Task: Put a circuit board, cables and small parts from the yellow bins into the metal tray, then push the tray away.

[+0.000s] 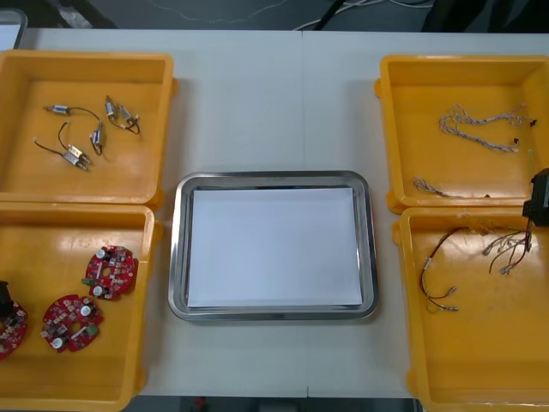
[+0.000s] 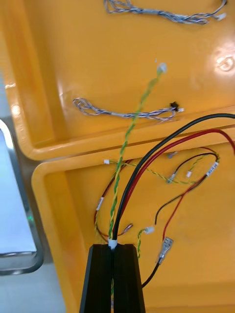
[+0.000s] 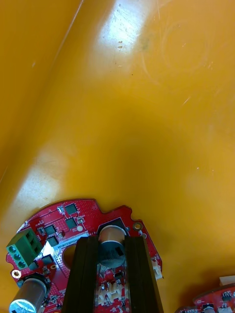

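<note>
Our yellow bins [image 1: 129, 172] are smooth, shiny plastic, and light glints off the floor just past our left claw [image 3: 111, 242], whose black fingers [image 3: 83, 274] look dull. Pinched in that claw we see a red circuit board [image 3: 88, 215] with a hard, flat face, a shiny metal can [image 3: 24, 296] and a green plastic block [image 3: 23, 247] beside the fingers. The cables [image 2: 115, 220] in our right claw [image 2: 113, 247] have smooth plastic skins, and off to its side the metal tray [image 1: 273, 178] has a mirror-bright rim and a dull, papery white inside.
</note>
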